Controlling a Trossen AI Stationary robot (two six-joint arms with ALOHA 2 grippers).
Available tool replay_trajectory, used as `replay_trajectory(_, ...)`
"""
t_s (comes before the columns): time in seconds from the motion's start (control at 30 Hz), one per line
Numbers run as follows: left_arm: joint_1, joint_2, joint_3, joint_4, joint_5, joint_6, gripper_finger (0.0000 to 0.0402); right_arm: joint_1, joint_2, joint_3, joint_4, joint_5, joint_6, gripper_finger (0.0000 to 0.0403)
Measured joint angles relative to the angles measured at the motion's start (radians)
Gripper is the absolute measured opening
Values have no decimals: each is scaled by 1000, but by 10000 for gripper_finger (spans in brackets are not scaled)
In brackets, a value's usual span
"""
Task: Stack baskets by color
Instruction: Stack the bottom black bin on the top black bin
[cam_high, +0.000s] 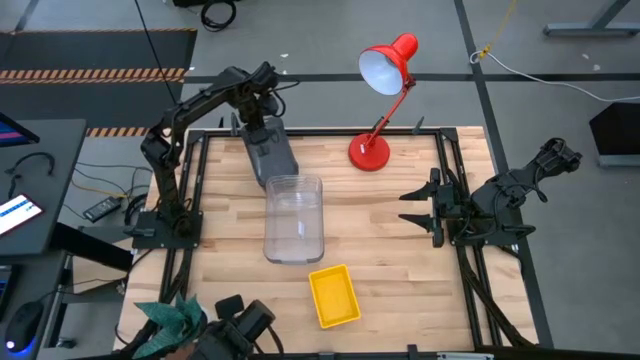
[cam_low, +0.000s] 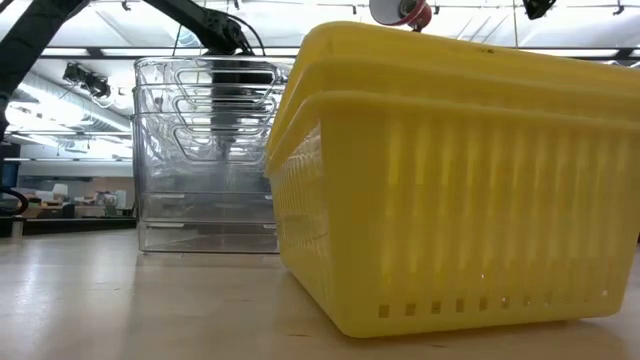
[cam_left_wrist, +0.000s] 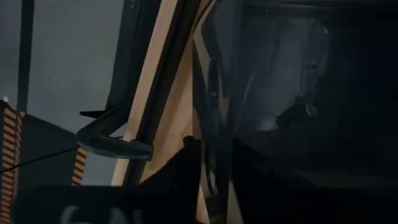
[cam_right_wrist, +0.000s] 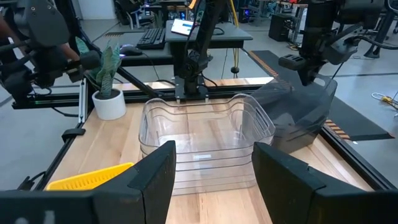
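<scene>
Nearest me, the yellow baskets sit stacked on the desk. Beyond them I see the clear baskets nested mid-desk. At the far edge, my left claw meets the tilted grey baskets; grip unclear. My right claw waits spread, empty.

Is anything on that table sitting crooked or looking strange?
Yes, the grey baskets at the far edge. They sit tilted, one end lifted under the left claw, leaning by the clear stack rather than flat on the table. The yellow stack lies slightly turned but flat. The right claw waits open at the side.
</scene>
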Motion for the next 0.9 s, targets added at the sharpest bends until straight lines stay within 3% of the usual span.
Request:
replay_trajectory(0.2,-6,-1,28,-4,-58,-30,156,0,0,0,0,0,-1,216)
replay_trajectory(0.3,-6,-2,59,-20,-61,-44,164,0,0,0,0,0,-2,216)
replay_trajectory(0.63,-29,38,67,-20,-77,-76,115,1,0,0,0,-1,1,216)
replay_trajectory(0.8,-25,80,67,-40,-50,-51,29,1,0,0,0,-10,2,216)
replay_trajectory(0.9,-9,93,67,-47,-3,-50,11,1,0,0,1,-10,5,216)
